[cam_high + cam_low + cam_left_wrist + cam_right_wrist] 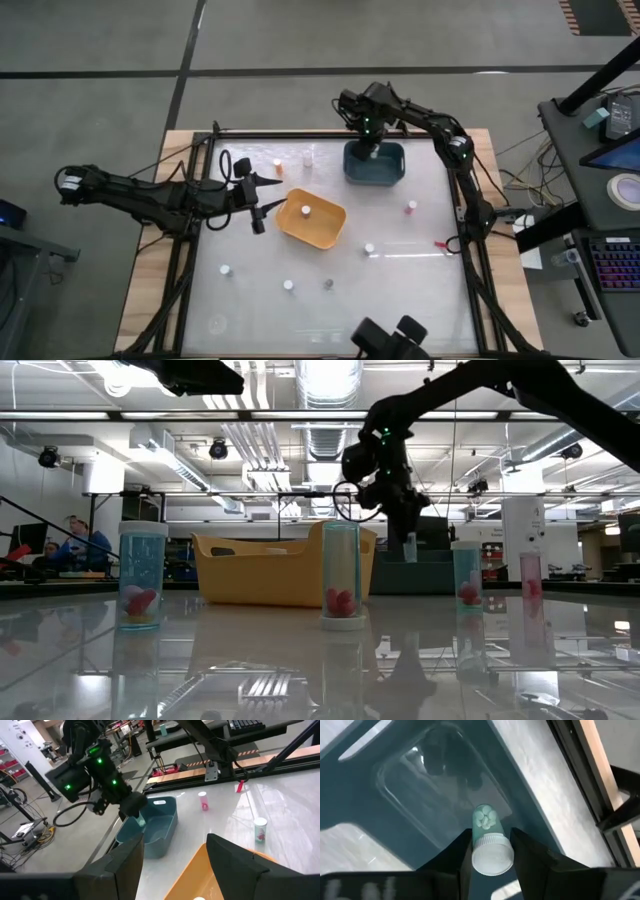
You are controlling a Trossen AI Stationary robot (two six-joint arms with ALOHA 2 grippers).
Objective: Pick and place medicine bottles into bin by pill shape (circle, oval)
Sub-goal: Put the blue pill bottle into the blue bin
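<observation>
- We are in the placing step: the right gripper (pixel 490 851) hangs over the teal bin (pixel 375 166), clamped on a white-capped bottle (pixel 489 849) whose clear body shows small white pills.
- The bottle is above the bin's open mouth — not yet resting on its floor, as far as we can tell.
- The left gripper (pixel 172 862) waits beside the orange bin (pixel 311 220) with its fingers spread and nothing between them.
- One bottle (pixel 306 211) already stands in the orange bin; others are scattered across the table (pixel 400 290), well apart.
- Next, we judge, the right fingers need to part and let the bottle drop or settle inside the teal bin, then lift clear without catching the rim.
- After that, another bottle must be chosen by its pill shape.
</observation>
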